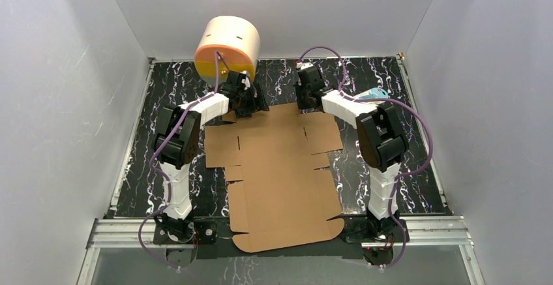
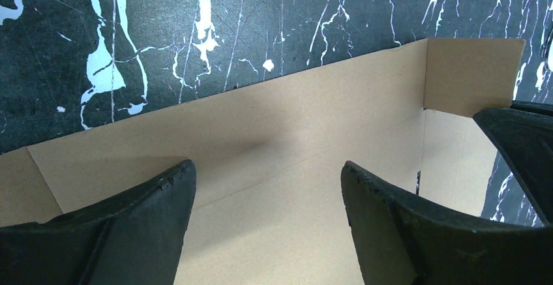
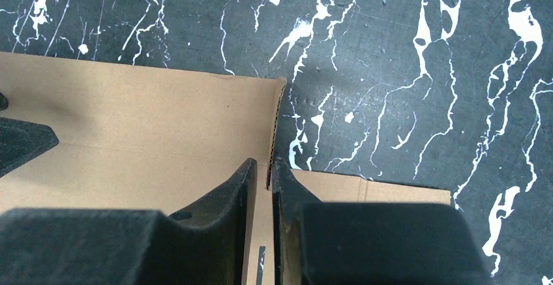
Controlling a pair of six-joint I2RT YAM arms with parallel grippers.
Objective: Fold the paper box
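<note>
1. Top external view: the paper box (image 1: 280, 174) lies mostly flat on the tabletop (image 1: 417, 187), just nearer than the cream drum (image 1: 227, 47).
2. The right gripper (image 3: 263, 167) has its jaws slightly open around the box's far corner edge. The left gripper (image 2: 267, 174) has its jaws apart above the cardboard.
3. Risk: that thin one-corner pinch may slip or buckle the cardboard.

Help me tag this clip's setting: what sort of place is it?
Likely a robotics lab cell: plain white walls enclose a black white-veined tabletop, with white left arm and right arm on an aluminium rail.

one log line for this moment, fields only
stage: early fold | paper box: mostly flat | left pincer: open, over far flap | right pincer: opening at flap edge
</note>
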